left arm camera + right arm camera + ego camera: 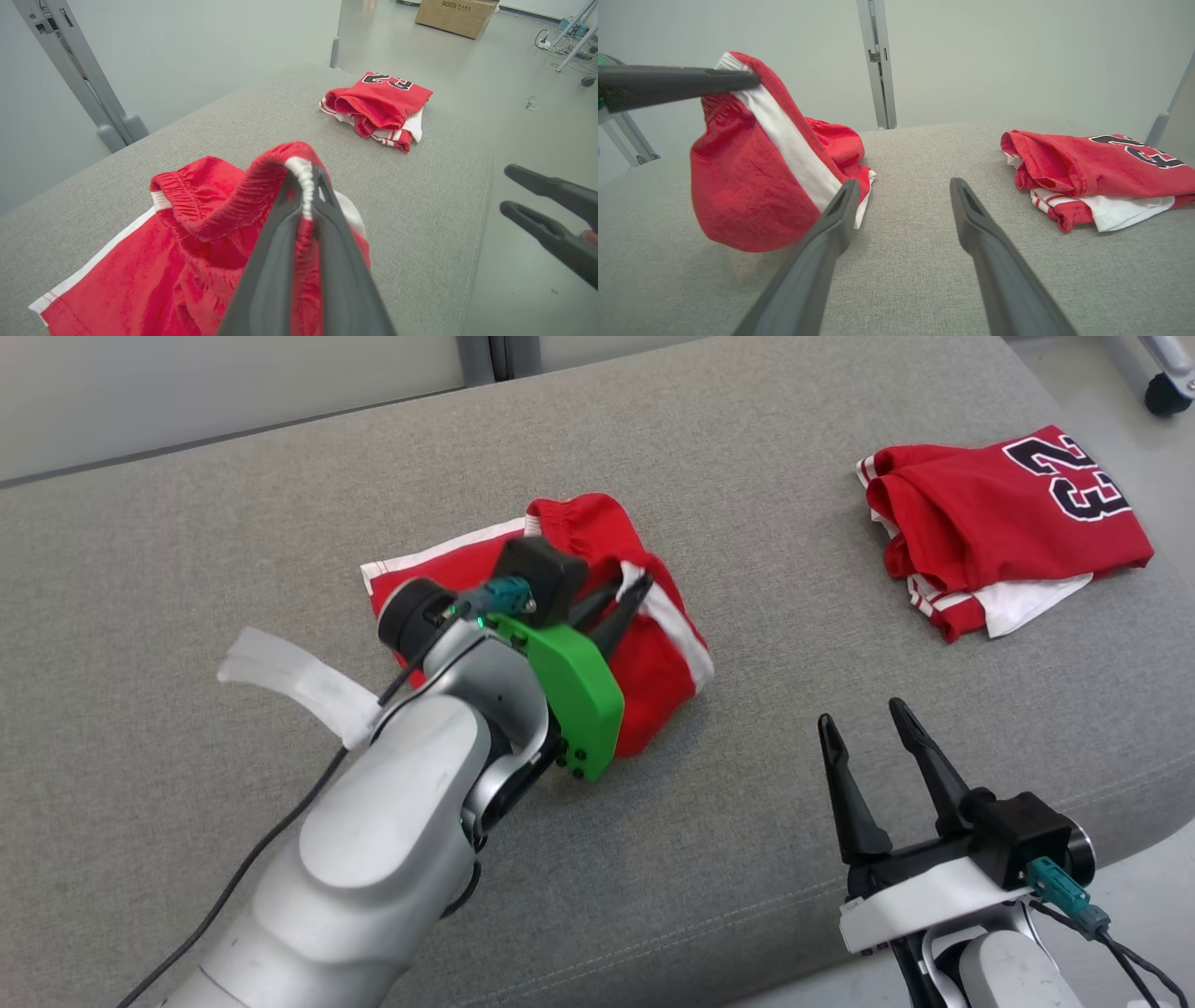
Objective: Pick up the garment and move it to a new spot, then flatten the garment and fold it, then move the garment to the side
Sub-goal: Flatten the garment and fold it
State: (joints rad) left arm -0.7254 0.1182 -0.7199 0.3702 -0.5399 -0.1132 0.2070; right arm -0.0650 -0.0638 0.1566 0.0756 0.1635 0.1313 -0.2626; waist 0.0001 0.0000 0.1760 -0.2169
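Near the middle of the grey padded table (187,523), the left tool (635,583) is clamped on the waistband of the red shorts (658,658), holding that edge raised. Bare fabric lies between them and the folded jersey (990,523). By the front edge, the right tool (864,714) gapes empty.

Shorts (658,658) read as soft, slightly fuzzy red knit cloth w/ a smoother white side stripe and a ribbed, gathered elastic waistband (261,182), while the bench cushion (187,523) is coarse grey woven fabric, fully matt. Left gripper (633,586) and right gripper (861,714) have matt dark plastic fingers (994,261); the wrist plate (579,691) is smooth green plastic w/ a faint sheen, the forearm shell (392,821) satin silver. Folded jersey (990,513) looks like thinner, smoother red cloth, no. 23 printed flat.
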